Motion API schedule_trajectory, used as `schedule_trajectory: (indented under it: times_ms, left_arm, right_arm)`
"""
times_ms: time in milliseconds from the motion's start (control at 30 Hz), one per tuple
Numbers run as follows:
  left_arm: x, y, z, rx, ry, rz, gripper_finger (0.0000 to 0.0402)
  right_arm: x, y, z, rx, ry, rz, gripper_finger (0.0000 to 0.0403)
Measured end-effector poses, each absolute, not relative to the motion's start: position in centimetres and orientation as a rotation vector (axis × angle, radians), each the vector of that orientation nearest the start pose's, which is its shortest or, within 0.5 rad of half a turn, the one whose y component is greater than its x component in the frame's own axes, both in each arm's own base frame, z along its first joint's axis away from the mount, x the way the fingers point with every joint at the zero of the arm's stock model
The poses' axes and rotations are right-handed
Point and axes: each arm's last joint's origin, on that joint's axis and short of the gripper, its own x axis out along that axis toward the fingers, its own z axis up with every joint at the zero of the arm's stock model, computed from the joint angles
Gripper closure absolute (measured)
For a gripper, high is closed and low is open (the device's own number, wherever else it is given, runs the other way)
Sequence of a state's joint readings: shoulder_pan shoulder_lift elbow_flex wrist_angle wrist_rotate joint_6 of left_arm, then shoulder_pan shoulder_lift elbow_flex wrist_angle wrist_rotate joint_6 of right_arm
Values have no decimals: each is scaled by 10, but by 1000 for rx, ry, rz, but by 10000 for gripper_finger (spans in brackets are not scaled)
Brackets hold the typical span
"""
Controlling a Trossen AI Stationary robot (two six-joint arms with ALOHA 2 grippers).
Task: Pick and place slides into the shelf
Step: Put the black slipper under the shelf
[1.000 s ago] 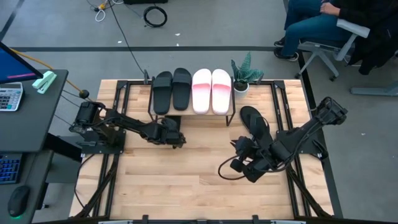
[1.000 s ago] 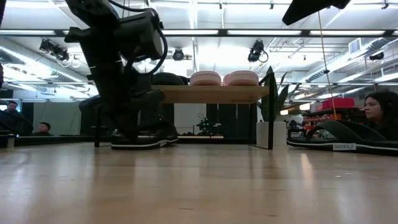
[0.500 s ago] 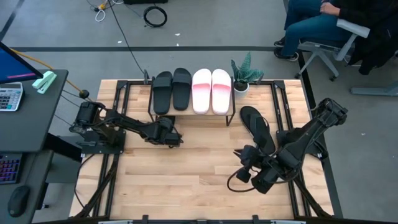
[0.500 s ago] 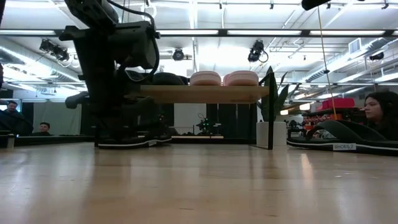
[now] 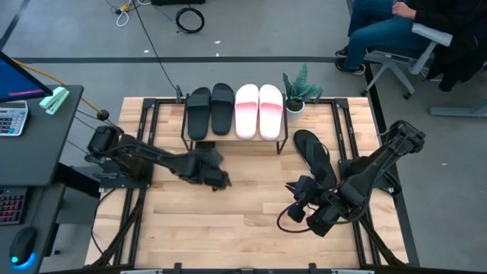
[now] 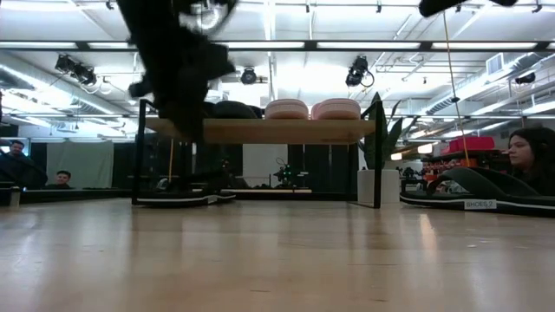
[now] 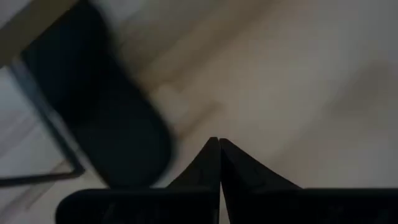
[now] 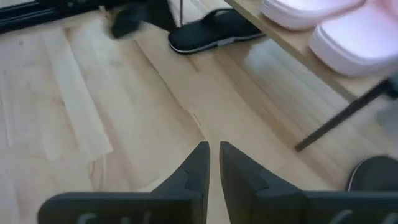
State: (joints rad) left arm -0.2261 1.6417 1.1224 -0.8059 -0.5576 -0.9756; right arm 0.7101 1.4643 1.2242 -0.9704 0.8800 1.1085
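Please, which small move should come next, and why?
Probably the right gripper, empty and shut, should turn toward the black flip-flop on the table beside the shelf, the only slide left out. The left gripper is rising near the shelf.

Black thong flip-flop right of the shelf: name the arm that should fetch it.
Right. The thin black thong flip-flop lies on the table's right half, close to the right end effector. The left end effector sits farther off, before the low wooden shelf's left half.
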Motion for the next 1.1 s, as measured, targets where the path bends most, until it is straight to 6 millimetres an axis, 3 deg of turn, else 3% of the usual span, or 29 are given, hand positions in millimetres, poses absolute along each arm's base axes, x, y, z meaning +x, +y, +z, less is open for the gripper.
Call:
schedule_trajectory:
  times_ms: [133, 267, 467, 633, 900, 1100]
  left_arm:
    - [307, -75, 234, -202, 913, 698, 384]
    - [310, -89, 261, -18, 814, 693, 389]
    - [321, -96, 303, 125, 776, 564, 395]
    - [327, -94, 355, 202, 725, 458, 379]
    - [317, -78, 444, 203, 596, 230, 377]
    - [301, -65, 484, 146, 515, 182, 387]
  right_arm:
    - [216, 162, 260, 246, 648, -584, 360]
    - [198, 160, 223, 347, 706, -647, 360]
    - [175, 147, 187, 234, 791, -708, 359]
    - [169, 129, 172, 212, 915, -793, 341]
    - [177, 87, 163, 187, 1022, -973, 271]
    - [184, 52, 154, 297, 1095, -1120, 239]
